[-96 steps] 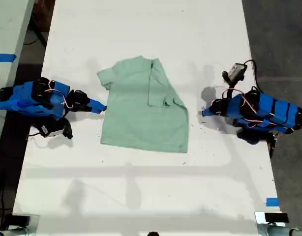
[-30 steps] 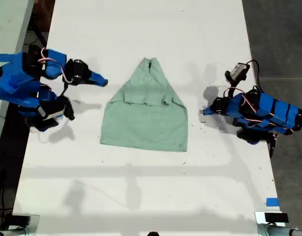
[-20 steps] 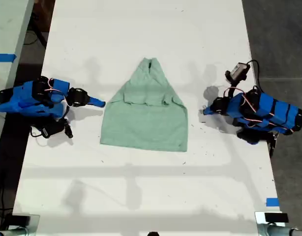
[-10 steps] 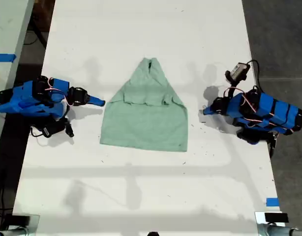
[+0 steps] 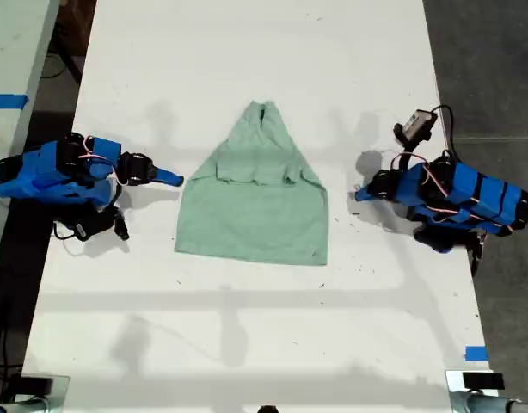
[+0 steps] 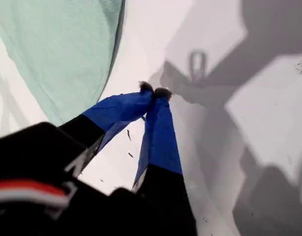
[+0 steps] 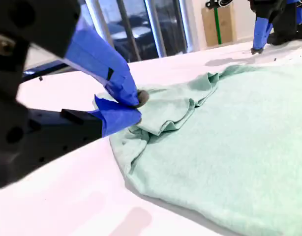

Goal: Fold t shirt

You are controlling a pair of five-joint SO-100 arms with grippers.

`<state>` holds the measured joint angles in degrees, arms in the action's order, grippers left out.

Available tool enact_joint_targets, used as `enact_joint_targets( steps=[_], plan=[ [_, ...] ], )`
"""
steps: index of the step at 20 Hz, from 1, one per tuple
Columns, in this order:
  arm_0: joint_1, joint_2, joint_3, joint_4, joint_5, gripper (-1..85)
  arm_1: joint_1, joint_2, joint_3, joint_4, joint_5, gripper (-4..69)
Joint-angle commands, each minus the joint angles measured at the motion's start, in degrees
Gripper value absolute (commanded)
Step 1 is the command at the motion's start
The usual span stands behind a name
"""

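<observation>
The pale mint-green t shirt (image 5: 255, 206) lies flat in the middle of the white table (image 5: 247, 344), both sleeves folded inward and the collar pointing to the far end. My second gripper (image 5: 176, 180) is shut and low at the shirt's edge on the exterior view's left. Its tips (image 7: 137, 105) hover right beside the rumpled folded sleeve of the t shirt (image 7: 229, 137). My first gripper (image 5: 357, 196) is shut on the exterior view's right, tips (image 6: 153, 90) down on bare table a short gap from the t shirt (image 6: 57, 49). It also shows as the first gripper (image 7: 257, 49) across the cloth.
A strip of blue tape (image 5: 475, 353) marks the table edge at the exterior view's lower right. Another blue tape (image 5: 6, 101) sits on a neighbouring surface at the exterior view's left. Dark floor borders the table on both sides.
Since 4.8 s ago the sleeve on the exterior view's left was folded inward. The second arm lifted, then came back down beside the shirt. Nothing has moved in the last second.
</observation>
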<state>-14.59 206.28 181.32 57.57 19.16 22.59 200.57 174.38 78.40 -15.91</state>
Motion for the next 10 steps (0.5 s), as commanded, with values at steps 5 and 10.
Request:
enact_joint_targets(
  steps=[5, 10],
  plan=[
    [-1.9, 0.4, 0.2, 0.0, -1.3, -0.1, -0.4, 0.6, 1.9, 0.1, 0.8, 1.2],
    [-1.9, 0.4, 0.2, 0.1, -1.2, -0.1, -0.5, 0.6, 1.9, 0.1, 0.9, 1.2]
  ],
)
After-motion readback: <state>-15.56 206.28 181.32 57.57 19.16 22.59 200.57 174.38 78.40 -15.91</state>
